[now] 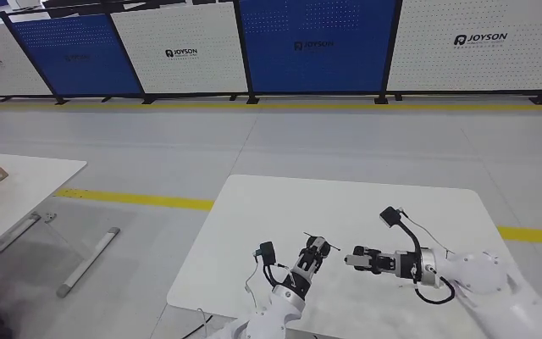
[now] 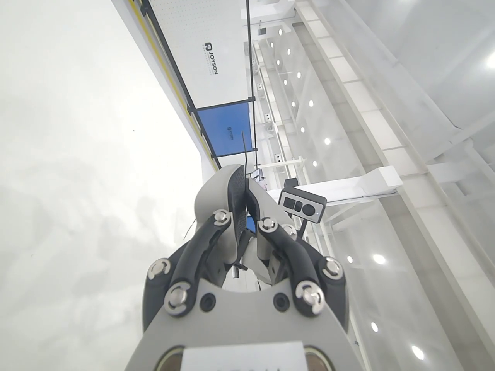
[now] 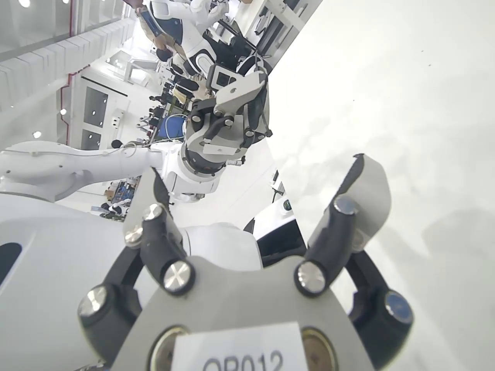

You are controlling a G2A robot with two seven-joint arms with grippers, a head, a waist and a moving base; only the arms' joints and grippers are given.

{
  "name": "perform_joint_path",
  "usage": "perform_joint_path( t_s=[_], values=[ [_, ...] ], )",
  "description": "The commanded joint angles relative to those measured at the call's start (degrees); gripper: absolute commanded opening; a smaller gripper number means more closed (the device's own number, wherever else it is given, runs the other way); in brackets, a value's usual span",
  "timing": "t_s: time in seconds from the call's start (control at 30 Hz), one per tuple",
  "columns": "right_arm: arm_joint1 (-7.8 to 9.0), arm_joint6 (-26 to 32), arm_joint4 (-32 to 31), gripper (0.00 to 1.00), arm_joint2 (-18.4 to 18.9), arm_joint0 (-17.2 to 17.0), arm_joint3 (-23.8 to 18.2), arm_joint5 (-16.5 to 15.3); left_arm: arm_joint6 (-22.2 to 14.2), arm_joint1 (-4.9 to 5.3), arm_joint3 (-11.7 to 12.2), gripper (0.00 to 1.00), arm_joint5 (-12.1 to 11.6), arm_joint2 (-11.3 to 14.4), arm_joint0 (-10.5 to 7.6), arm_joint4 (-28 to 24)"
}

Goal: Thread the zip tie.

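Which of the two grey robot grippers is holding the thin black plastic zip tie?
The left gripper: it is shut on the thin black zip tie, while the right gripper stands open and empty.

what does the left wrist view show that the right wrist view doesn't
Left wrist view's extra: the zip tie, a thin black strip pinched in the shut left gripper with its tail poking past the fingertips. Right wrist view's extra: the right gripper, open with nothing between its fingers. Shared: the left gripper, seen farther off from the right wrist, and the white table.
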Motion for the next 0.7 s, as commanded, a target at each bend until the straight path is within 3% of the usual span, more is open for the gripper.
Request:
perform_joint_path(
  t_s=[0.0, 0.17, 0.2, 0.23, 0.33, 0.43, 0.67],
  values=[
    [-0.1, -1.2, -0.7, 1.0, -0.1, -0.6, -0.5, 0.6, -0.2, -0.02, 0.0, 0.0, 0.0, 0.0, 0.03, -0.1],
    [-0.66, -1.0, 1.8, 1.0, 0.1, -0.7, 0.6, 0.4, -1.8, -0.27, -1.6, 0.0, -0.4, -0.4, 1.22, -0.7],
    [-0.78, -0.6, 2.2, 0.93, 0.0, -0.6, 0.8, 0.2, -1.9, -0.3, -1.8, 0.0, -0.6, -0.5, 1.49, -0.4],
    [-0.94, 0.1, 2.7, 0.66, -0.1, -0.4, 1.1, 0.0, -1.9, -0.34, -2.1, 0.0, -0.8, -0.6, 1.83, 0.0],
    [-1.37, 1.5, 4.4, 0.38, -0.3, -0.1, 1.7, 0.0, -1.9, -0.49, -2.4, 0.0, -0.9, -1.0, 2.42, 0.6],
    [-1.73, 3.2, 6.1, 0.22, 0.1, 0.0, 2.5, 0.0, -2.0, -0.68, -2.6, 0.0, -0.9, -1.4, 2.77, 0.8],
    [-2.46, 5.6, 7.6, 0.13, 1.0, -0.2, 4.1, 0.0, -2.6, -1.17, -3.1, 0.0, -0.6, -1.8, 3.38, 1.8]
  ],
)
